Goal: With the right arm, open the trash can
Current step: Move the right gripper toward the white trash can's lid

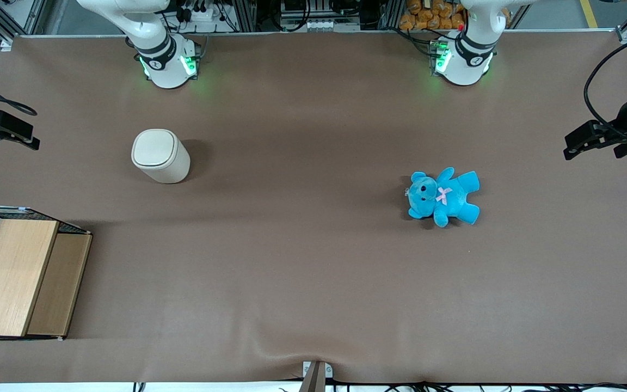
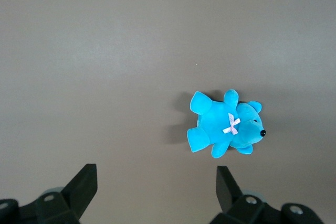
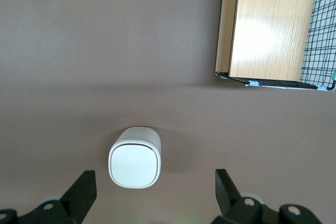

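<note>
Table (image 1: 313,272): brown mat, slight wrinkle at edge nearest front camera. Metal framing, cables along robot-base edge. Trash can (image 1: 160,155) upright, lid shut, near working arm's base. Wooden box (image 1: 19,277) with wire mesh nearer camera, well apart. Blue teddy (image 1: 443,196) toward parked arm's end. Gripper (image 3: 155,195) high above table, fingers apart, holding nothing; path to can unobstructed.

Even, fairly bright overhead light falls on my table (image 1: 313,261), all views sharp, with soft broad shadow bands across the cloth. The bin (image 1: 160,155) and teddy (image 1: 444,196) cast short, soft shadows, and a pale glare patch sits on the wooden box (image 3: 270,24). Green glow spills from my arm (image 1: 164,62) base; my gripper (image 3: 152,195) fingers, spread apart high above the bin, look dark and slightly soft.
</note>
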